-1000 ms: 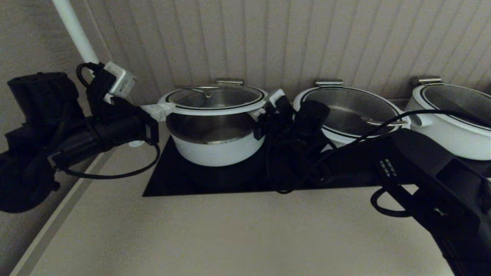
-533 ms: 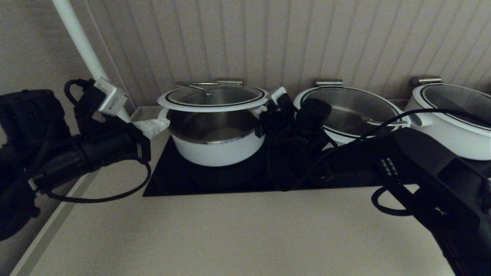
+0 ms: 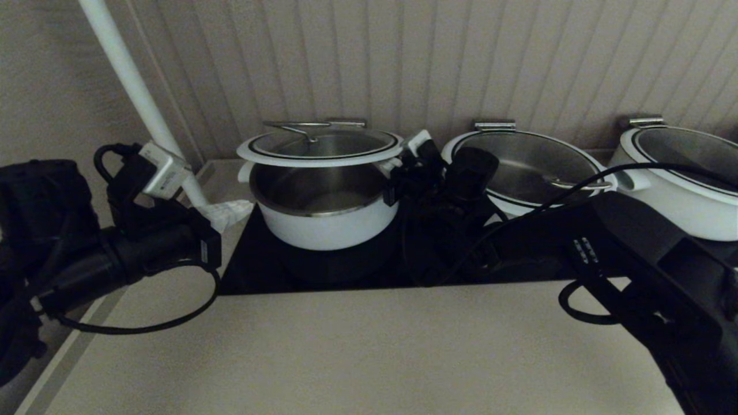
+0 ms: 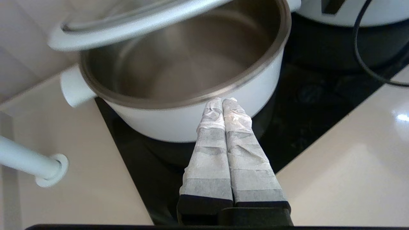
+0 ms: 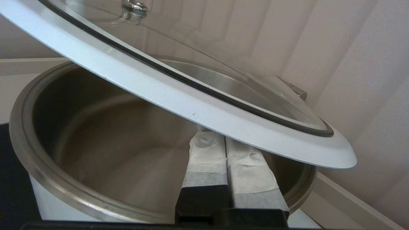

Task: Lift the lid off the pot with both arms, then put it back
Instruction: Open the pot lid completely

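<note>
The glass lid [image 3: 320,147] with its white rim hovers above the deep white pot [image 3: 326,222], with a gap showing the steel lining. My right gripper [image 3: 398,167] is shut. Its fingertips [image 5: 211,137] lie under the lid's right rim [image 5: 191,105], over the pot's mouth [image 5: 96,137], and the rim rests on them. My left gripper [image 3: 237,208] is shut and empty, low at the pot's left, clear of the lid. In the left wrist view its tips [image 4: 222,100] point at the pot's outer wall [image 4: 179,123], below the lid [image 4: 137,24].
The pot stands on a black cooktop [image 3: 259,271] set in a beige counter. Two wider white pots with glass lids [image 3: 524,167] [image 3: 680,173] stand to the right. A white pole [image 3: 138,98] rises at the back left. The panelled wall is close behind.
My left gripper has dropped away from the lid's left rim, down and to the left. The lid rose slightly and stays up on my right gripper.
</note>
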Robot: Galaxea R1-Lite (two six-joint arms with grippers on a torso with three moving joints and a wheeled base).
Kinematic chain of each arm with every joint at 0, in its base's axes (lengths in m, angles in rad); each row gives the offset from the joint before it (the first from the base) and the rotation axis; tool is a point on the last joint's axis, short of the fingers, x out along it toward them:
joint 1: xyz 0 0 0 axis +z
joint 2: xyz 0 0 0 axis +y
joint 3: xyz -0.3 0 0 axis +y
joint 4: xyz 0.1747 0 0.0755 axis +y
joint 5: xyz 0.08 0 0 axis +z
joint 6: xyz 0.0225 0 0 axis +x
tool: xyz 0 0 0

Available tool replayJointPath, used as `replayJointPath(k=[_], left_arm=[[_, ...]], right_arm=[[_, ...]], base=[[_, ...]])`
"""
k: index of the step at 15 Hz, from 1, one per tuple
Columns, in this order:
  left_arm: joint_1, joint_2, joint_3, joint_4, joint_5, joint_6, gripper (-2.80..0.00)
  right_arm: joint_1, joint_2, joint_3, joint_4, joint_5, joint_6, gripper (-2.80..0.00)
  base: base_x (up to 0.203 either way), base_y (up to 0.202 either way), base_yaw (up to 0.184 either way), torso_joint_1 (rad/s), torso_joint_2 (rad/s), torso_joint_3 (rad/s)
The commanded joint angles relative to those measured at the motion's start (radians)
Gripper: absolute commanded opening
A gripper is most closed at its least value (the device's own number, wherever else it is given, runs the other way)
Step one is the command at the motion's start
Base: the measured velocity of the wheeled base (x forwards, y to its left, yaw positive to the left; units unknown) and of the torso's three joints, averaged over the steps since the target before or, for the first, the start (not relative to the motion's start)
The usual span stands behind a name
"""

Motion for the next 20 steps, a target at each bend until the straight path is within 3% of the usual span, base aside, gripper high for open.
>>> replayJointPath(k=[1,4,9,20], left_arm=[[-0.001,0.034,0.012,-0.006,-0.003,-0.001,-2.8],[-0.006,0.084,-0.011,-0.024,-0.003,0.004,-2.8],[-0.043,0.197,-0.027,-0.189,0.002,0.008,-2.8],[-0.05,0.285,-0.182,-0.19,0.004,0.008,-2.8]], right_arm=[[0.002,-0.008,-0.001,-0.007,0.002,-0.002,-2.8],[0.002,-0.009,-0.002,-0.007,0.002,-0.002,-2.8],[0.002,-0.012,-0.002,-0.007,0.002,-0.002,-2.8],[0.003,-0.012,-0.001,-0.01,0.002,-0.002,-2.8]], base=[[0.0,0.0,0.0,0.0,0.0,0.0],[0.0,0.0,0.0,0.0,0.0,0.0],[0.0,0.0,0.0,0.0,0.0,0.0],[0.0,0.0,0.0,0.0,0.0,0.0]])
